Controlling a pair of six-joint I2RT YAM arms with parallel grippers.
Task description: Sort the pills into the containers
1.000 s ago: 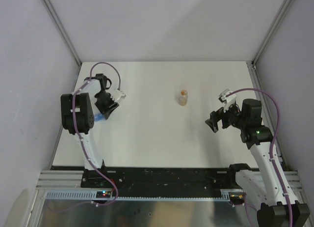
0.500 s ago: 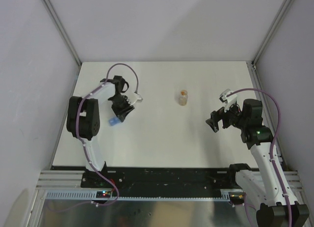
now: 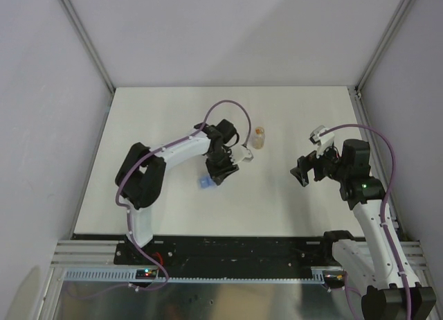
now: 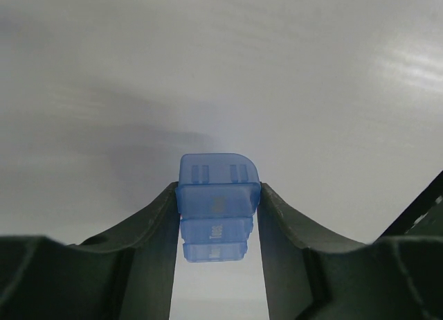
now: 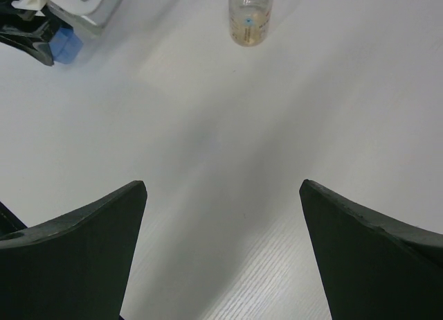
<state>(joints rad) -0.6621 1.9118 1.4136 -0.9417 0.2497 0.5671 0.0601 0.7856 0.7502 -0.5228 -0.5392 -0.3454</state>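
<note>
My left gripper is shut on the containers, a translucent blue strip of three joined compartments. It holds the strip near the middle of the table. In the left wrist view the containers sit squeezed between the two dark fingers, lids closed, above the white tabletop. The pills show only as an orange-brown mass inside a small clear vial standing upright just right of the left gripper. My right gripper hovers open to the right of the vial, and nothing lies between its fingers.
The white table is walled at the back and on both sides by grey panels with metal posts. The left arm's links stretch across the table's left half. Both arm bases stand on the black rail at the near edge.
The left arm has swung from the table's left side toward its middle, carrying the blue containers, and its jaws have tightened on the strip. The right arm and the vial have not moved.
</note>
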